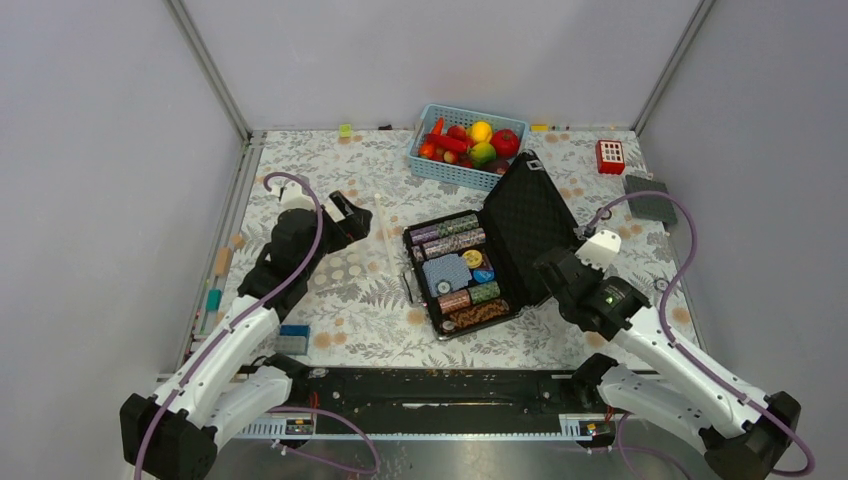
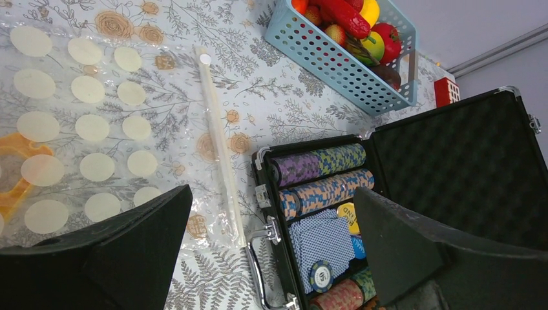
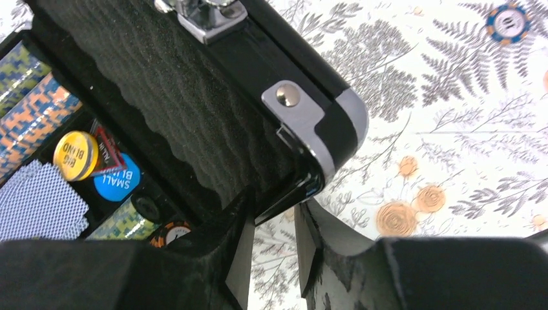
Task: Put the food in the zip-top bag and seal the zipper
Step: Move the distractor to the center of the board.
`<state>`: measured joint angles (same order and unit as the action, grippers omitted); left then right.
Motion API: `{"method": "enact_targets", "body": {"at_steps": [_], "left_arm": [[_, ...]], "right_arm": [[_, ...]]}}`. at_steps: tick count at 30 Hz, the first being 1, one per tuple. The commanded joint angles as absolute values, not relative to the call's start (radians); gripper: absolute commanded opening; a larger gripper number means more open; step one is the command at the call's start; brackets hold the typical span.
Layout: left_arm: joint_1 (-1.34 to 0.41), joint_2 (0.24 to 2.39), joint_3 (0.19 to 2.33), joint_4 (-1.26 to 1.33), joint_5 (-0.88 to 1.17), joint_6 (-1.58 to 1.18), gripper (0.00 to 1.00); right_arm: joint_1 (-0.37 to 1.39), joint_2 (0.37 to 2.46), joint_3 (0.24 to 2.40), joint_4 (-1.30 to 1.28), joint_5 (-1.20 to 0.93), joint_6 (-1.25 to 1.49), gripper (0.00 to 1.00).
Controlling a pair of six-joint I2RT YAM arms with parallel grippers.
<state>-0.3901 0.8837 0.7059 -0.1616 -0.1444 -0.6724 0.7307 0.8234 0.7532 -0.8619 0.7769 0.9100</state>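
Observation:
The food (image 1: 470, 140) (image 2: 349, 26), red, yellow and green toy pieces, lies in the light-blue basket (image 1: 455, 172) (image 2: 336, 71) at the back. The zip-top bag (image 1: 345, 270) (image 2: 84, 129) lies flat to the left of the case, its zipper (image 2: 220, 148) along the edge nearest the case. My left gripper (image 1: 345, 215) (image 2: 271, 194) hangs wide open above the bag's zipper edge, holding nothing. My right gripper (image 1: 548, 262) (image 3: 271, 219) is shut on the near corner of the black case lid (image 1: 525, 225) (image 3: 194, 97), one finger on the foam side and one outside.
The open black case (image 1: 470, 275) (image 2: 323, 194) of poker chips and cards stands in the middle, its lid propped up to the right. A red block (image 1: 610, 155) and a grey pad (image 1: 650, 205) sit at the back right. A loose chip (image 3: 508, 20) lies on the cloth.

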Motion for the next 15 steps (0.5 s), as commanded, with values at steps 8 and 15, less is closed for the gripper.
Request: {"method": "enact_targets", "body": {"at_steps": [8, 15], "left_arm": [[-0.389, 0.92, 0.733, -0.101, -0.13, -0.657, 0.99], [-0.389, 0.942, 0.734, -0.085, -0.141, -0.653, 0.99]], "right_arm": [[0.37, 0.851, 0.809, -0.542, 0.935, 0.44, 0.01], [0.131, 0.918, 0.83, -0.436, 0.859, 0.387, 0.0]]}}
